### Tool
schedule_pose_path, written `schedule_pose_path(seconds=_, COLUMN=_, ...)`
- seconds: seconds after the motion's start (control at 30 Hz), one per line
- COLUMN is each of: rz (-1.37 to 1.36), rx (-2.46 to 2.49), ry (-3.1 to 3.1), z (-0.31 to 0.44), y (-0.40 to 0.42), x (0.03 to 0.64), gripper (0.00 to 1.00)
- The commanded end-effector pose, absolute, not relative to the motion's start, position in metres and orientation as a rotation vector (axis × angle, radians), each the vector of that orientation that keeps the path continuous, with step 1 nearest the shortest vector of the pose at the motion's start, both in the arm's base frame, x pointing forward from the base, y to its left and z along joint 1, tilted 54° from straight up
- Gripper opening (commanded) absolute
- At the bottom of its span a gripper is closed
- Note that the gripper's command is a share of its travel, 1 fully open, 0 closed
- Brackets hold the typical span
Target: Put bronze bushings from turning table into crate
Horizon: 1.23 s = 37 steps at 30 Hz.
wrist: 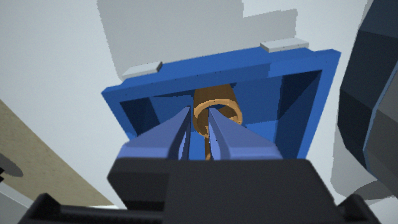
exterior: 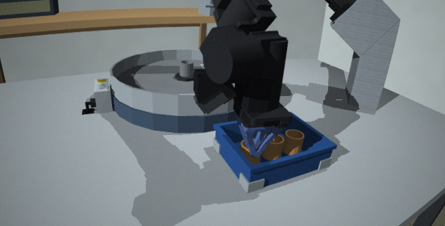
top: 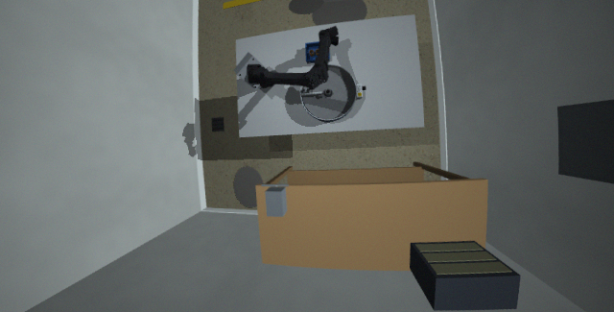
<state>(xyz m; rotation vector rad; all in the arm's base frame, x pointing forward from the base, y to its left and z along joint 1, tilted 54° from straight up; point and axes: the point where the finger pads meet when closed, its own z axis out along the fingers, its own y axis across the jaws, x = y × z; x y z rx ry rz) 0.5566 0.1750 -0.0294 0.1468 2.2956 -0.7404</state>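
The blue crate (exterior: 274, 149) stands on the table in front of the turning table (exterior: 163, 83); it also shows in the wrist view (wrist: 225, 90) and from above (top: 313, 51). Three bronze bushings stand upright in it: one at the right (exterior: 294, 142), one in the middle (exterior: 272, 147) and one at the left (exterior: 247, 151). My gripper (exterior: 257, 149) reaches down into the crate. Its fingers are slightly parted on either side of one bronze bushing's (wrist: 217, 107) rim wall, and the bushing rests in the crate. A grey hub (exterior: 186, 69) stands at the middle of the turning table.
A small grey control box (exterior: 101, 92) sits at the turning table's left side. A tall grey angled stand (exterior: 365, 52) holds the arm's base at the back right. A large wooden bench (top: 374, 216) and a dark crate (top: 462, 274) stand off the table.
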Motion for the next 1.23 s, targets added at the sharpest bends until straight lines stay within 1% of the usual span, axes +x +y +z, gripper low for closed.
schedule_pose_path(seconds=0.0, rz=-0.696, rx=0.132, ry=2.275, z=-0.011, y=0.199, x=0.555, gripper=0.15)
schedule_pose_path(seconds=0.23, rz=-0.709, rx=0.126, ry=2.28, z=-0.007, y=0.203, x=0.542, gripper=0.15)
schedule_pose_path(seconds=0.63, rz=-0.689, rx=0.138, ry=2.27, z=0.032, y=0.237, x=0.515, gripper=0.15)
schedule_pose_path(seconds=1.2, rz=-0.699, rx=0.161, ry=2.271, z=0.034, y=0.23, x=0.519, gripper=0.15)
